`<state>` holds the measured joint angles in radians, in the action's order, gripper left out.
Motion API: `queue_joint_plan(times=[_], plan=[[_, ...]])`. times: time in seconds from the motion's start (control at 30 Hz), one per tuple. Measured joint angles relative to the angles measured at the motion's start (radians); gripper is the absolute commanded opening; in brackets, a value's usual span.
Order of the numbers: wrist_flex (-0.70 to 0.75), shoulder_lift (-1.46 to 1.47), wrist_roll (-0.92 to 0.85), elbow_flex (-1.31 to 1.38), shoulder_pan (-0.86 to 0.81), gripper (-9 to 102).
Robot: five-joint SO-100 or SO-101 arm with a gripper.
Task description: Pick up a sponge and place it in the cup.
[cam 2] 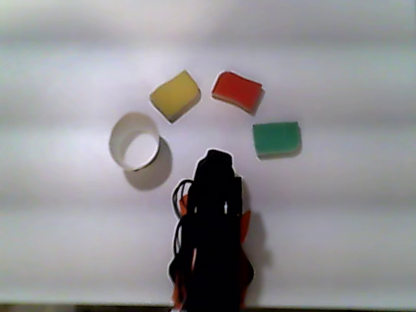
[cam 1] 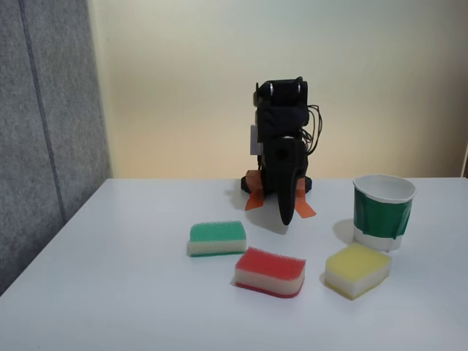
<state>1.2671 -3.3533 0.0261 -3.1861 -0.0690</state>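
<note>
The sponge (cam 1: 269, 270) with the red top and cream middle lies flat at the front centre of the white table; from above the sponge (cam 2: 236, 91) sits between two others. The dark green paper cup (cam 1: 383, 212) with a white rim stands upright on the right in the fixed view, and the cup (cam 2: 117, 140) is seen mouth-up on the left in the other view. The black arm is folded at the back, its gripper (cam 1: 287, 218) pointing down at the table behind the sponges, jaws together and holding nothing. The gripper (cam 2: 214, 159) tip is well short of the red sponge.
A green-topped sponge (cam 1: 217, 238) (cam 2: 277, 138) lies left of the red one in the fixed view. A yellow sponge (cam 1: 357, 269) (cam 2: 174, 95) lies in front of the cup. A grey partition (cam 1: 44, 131) lines the left side. Orange tape (cam 1: 256, 199) marks the arm's base.
</note>
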Motion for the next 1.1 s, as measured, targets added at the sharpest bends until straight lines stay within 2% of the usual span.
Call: queue_joint_plan(times=[0.13, 0.2, 0.6, 0.77, 0.9, 1.1], plan=[[-0.008, 0.0, 0.241, 0.0, -0.091, 2], [0.04, 0.0, 0.278, 0.0, -0.1, 2], [0.075, 0.0, 0.288, 0.0, -0.103, 0], [0.087, 0.0, 0.291, 0.0, -0.029, 0], [0.061, 0.0, 0.293, 0.0, -0.115, 0], [-0.02, 0.0, 0.291, 0.0, 0.009, 0]])
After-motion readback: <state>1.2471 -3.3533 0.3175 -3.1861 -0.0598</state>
